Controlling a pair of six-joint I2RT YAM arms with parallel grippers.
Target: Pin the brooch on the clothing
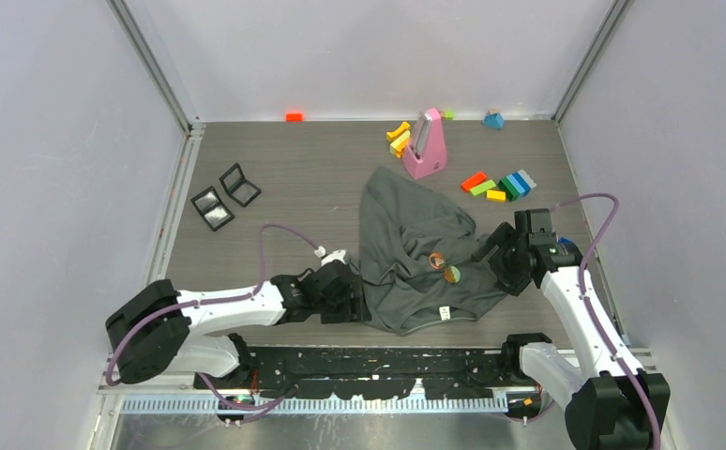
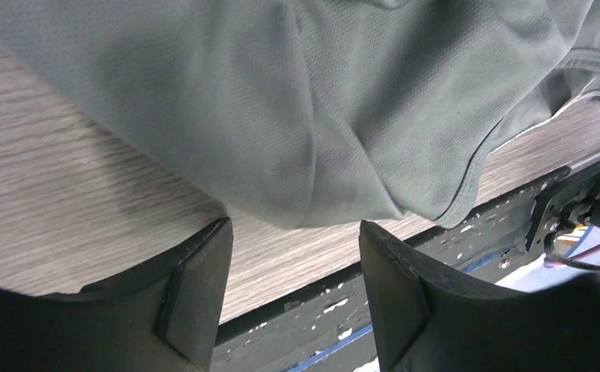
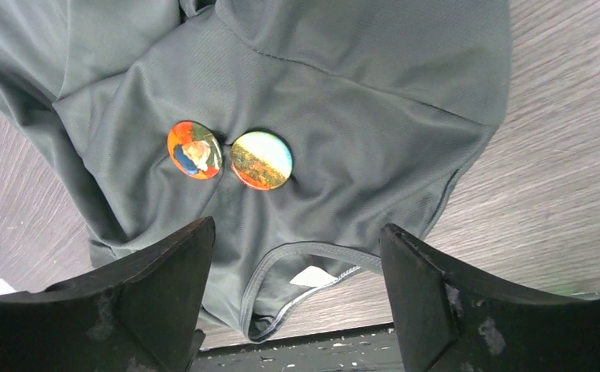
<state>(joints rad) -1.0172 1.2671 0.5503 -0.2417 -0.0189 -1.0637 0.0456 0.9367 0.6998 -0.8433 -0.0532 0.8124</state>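
The clothing (image 1: 406, 234), a dark grey T-shirt, lies crumpled on the wooden table, its neck and white label (image 3: 312, 276) toward the near edge. Two round picture brooches rest side by side on its fabric, one orange and blue (image 3: 194, 149), the other yellow-green (image 3: 261, 160); in the top view they show as brooches (image 1: 444, 266). My right gripper (image 3: 297, 229) hovers open just right of them, nothing between its fingers. My left gripper (image 2: 293, 229) is open at the shirt's lower left hem (image 2: 436, 209), empty, with the fabric (image 2: 320, 108) just ahead of its fingertips.
A pink stand (image 1: 425, 145) and coloured blocks (image 1: 500, 185) sit behind the shirt at the back right. Two black square cases (image 1: 225, 195) lie at the left. A black rail (image 1: 387, 361) runs along the table's near edge. Grey walls close in both sides.
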